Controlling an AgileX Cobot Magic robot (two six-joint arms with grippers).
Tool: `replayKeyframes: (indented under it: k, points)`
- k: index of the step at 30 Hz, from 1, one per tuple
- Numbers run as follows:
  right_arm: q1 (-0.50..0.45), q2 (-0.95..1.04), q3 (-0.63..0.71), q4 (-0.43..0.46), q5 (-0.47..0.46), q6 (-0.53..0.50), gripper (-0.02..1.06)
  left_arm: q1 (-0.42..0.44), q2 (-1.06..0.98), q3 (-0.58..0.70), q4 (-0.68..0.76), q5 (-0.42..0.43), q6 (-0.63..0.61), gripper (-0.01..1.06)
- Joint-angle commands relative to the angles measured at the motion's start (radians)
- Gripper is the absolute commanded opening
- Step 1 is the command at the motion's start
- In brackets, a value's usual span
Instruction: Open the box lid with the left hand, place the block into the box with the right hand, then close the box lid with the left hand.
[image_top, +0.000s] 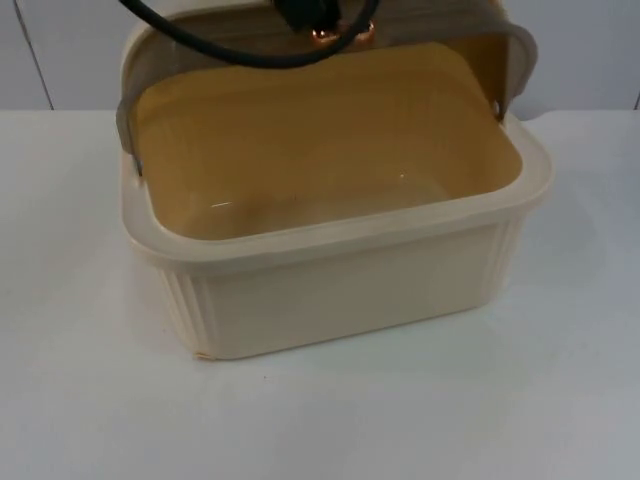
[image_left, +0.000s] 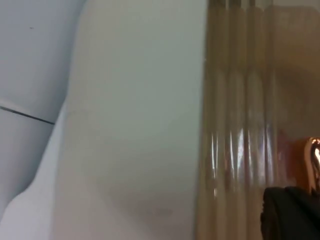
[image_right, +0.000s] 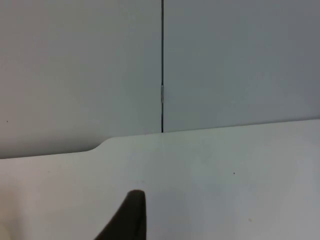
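- Top view: a cream box (image_top: 340, 285) is sitting on the white table (image_top: 560, 400), a little left of the middle, with ribbed corners on its near wall and a broad rim running all round.
- The box is standing open, its yellowish inside showing right down to a glossy floor, with nothing lying in it.
- The lid (image_top: 510, 50) is standing tilted up along the far edge of the box, hinged at both far corners and arching over the far side.
- The left tool (image_top: 335, 25) is hanging at the top edge of the lid, about its middle; a dark part and a copper-coloured glint are showing there. How far its fingers are parted, and whether they are clamping the lid or just touching it, cannot be told.
- The grey partition wall (image_top: 590, 50) is rising behind the table.
- Left wrist view: the ribbed, translucent beige surface of the lid (image_left: 235, 125) is lying very close to the camera, with a pale smooth cream surface beside it.
- A black fingertip (image_left: 290, 215) is lying against the ribbed surface, and a shiny copper-coloured piece is glinting just above it. The gap of the tool is hidden here too.
- Right wrist view: the right tool is waiting over bare white table (image_right: 225, 180), near the partition wall (image_right: 80, 70), which has a vertical seam. One black fingertip (image_right: 131, 215) is showing, touching nothing that can be seen; its opening cannot be told.
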Motion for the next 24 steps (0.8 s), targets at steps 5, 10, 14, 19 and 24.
replayKeyframes:
  k: [5, 10, 14, 19, 24]
  points:
    - [-0.004, -0.005, 0.006, 0.020, -0.004, 0.000, 1.05, -0.004, -0.001, 0.092, -0.023, 0.006, -0.008, 0.00]
    - [-0.004, -0.005, 0.006, 0.020, 0.000, 0.000, 1.05, -0.044, -0.012, 0.182, 0.000, -0.105, -0.013, 0.00]
    - [-0.004, -0.005, 0.006, 0.020, 0.000, 0.000, 1.05, -0.092, -0.035, 0.261, 0.036, -0.209, -0.017, 0.00]
    - [-0.004, -0.005, 0.006, 0.020, 0.000, 0.000, 1.05, -0.141, -0.041, 0.348, 0.038, -0.313, -0.023, 0.00]
    - [-0.004, -0.005, 0.006, 0.020, -0.002, 0.000, 1.05, -0.199, -0.049, 0.449, 0.102, -0.441, -0.050, 0.00]
